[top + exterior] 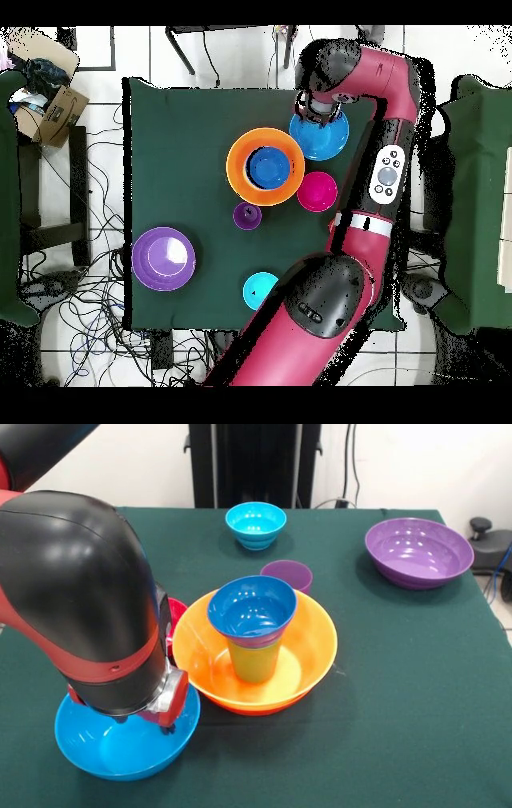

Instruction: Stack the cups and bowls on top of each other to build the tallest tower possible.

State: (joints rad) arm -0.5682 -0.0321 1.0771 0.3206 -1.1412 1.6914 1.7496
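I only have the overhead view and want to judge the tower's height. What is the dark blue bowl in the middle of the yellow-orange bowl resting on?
Observer: The dark blue bowl sits mouth up on a lime green cup that stands in the yellow-orange bowl. That lifts it above the big bowl's rim.
Operator: The arm hides part of the sky-blue bowl from me. Is the arm down inside it?
Observer: In the front view the arm hangs low over the sky-blue bowl, and its lower end overlaps the rim. I cannot tell whether it touches.
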